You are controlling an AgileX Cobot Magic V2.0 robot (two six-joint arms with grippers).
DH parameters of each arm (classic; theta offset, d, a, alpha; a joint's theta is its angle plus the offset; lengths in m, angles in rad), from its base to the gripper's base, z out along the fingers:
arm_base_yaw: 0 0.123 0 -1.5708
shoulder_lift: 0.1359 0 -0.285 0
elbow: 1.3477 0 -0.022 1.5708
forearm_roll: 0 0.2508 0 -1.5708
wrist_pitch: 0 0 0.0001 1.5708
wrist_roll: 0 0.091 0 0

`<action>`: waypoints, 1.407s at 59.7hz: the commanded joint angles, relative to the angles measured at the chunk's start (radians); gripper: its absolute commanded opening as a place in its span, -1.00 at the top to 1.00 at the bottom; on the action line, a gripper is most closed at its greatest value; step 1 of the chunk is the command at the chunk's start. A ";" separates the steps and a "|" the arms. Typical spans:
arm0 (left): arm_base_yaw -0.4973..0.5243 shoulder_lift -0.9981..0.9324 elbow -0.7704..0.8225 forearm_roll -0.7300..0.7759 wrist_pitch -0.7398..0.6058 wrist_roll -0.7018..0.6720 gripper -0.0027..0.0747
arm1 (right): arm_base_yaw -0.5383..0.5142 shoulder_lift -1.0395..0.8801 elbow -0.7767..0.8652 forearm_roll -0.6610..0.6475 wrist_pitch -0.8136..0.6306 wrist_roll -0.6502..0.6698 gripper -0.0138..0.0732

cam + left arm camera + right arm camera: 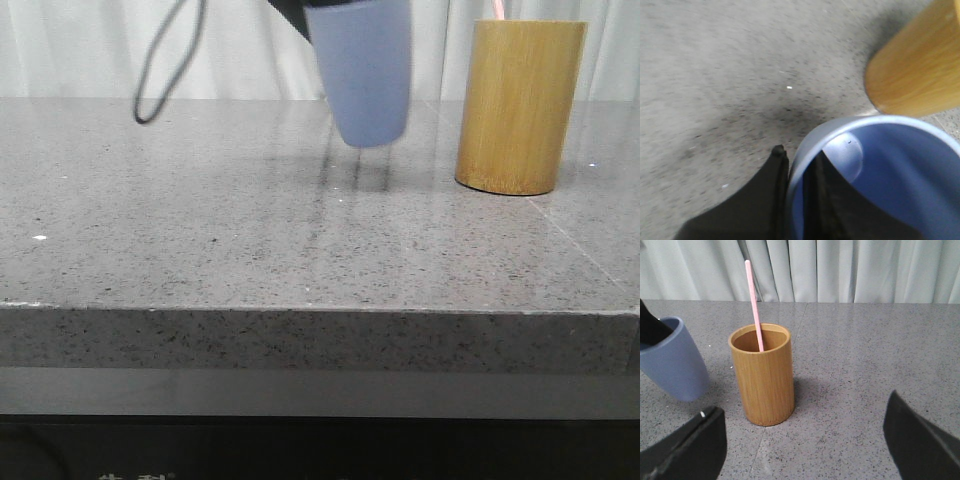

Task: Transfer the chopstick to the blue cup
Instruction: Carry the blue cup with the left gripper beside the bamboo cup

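Observation:
The blue cup (362,70) hangs tilted above the table, left of the bamboo cylinder (519,105). My left gripper (796,160) is shut on the cup's rim (810,145), one finger outside and one inside. The cup also shows in the right wrist view (672,360). A pale pink chopstick (754,305) stands in the bamboo cylinder (764,375); only its tip shows in the front view (497,9). My right gripper (805,435) is open and empty, short of the cylinder; it is out of the front view.
The grey speckled stone table (200,220) has a front edge near the camera. A black cable loop (165,70) hangs at the back left. White curtains (840,270) close off the far side.

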 commanded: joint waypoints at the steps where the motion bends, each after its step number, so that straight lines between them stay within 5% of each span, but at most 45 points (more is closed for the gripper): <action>1: -0.020 -0.018 -0.081 -0.017 -0.015 -0.004 0.98 | -0.004 0.008 -0.034 0.005 -0.081 -0.005 -0.80; 13: -0.026 0.013 -0.097 -0.017 -0.022 -0.004 0.91 | -0.004 0.008 -0.034 0.005 -0.081 -0.005 -0.80; 31: -0.026 0.013 -0.115 -0.017 -0.025 -0.004 -0.34 | -0.004 0.008 -0.034 0.005 -0.080 -0.005 -0.80; 36: -0.026 0.008 -0.159 -0.013 0.028 -0.007 -0.46 | -0.004 0.008 -0.034 0.005 -0.080 -0.005 -0.80; 54: -0.026 -0.129 -0.168 -0.011 0.028 -0.011 -0.20 | -0.004 0.008 -0.034 0.005 -0.070 -0.005 -0.80; 77: 0.002 -0.328 0.038 0.124 0.028 -0.011 0.93 | -0.004 0.008 -0.034 0.005 -0.047 -0.005 -0.80; 84: 0.026 -0.399 0.160 0.130 0.028 -0.011 0.98 | -0.004 0.008 -0.034 0.005 -0.047 -0.005 -0.80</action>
